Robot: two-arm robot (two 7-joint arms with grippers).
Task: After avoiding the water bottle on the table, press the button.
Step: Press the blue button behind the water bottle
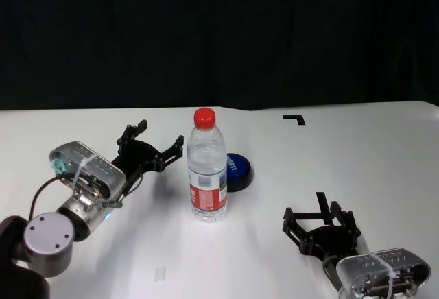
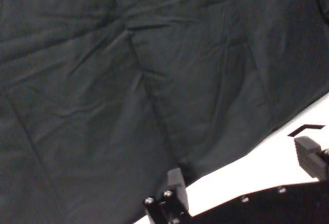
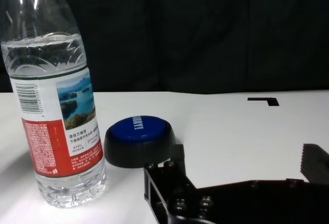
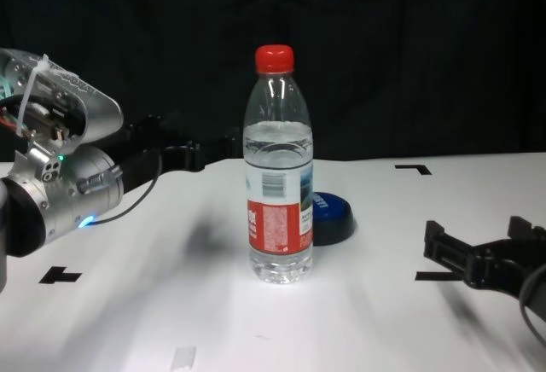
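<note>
Nothing really readable here: the water bottle point(image 3: 54, 106) label has tiny print and a barcode, and the button point(image 3: 140, 140) has white lettering, all illegible.

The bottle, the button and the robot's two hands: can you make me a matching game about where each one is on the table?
Things:
1. water bottle
2. button
3. left hand
4. right hand

Places:
A. low at the table's near edge, open
B. standing upright in the middle
C. raised beside the bottle, open
D. just behind the bottle

Pairs: 1-B, 2-D, 3-C, 4-A
</note>
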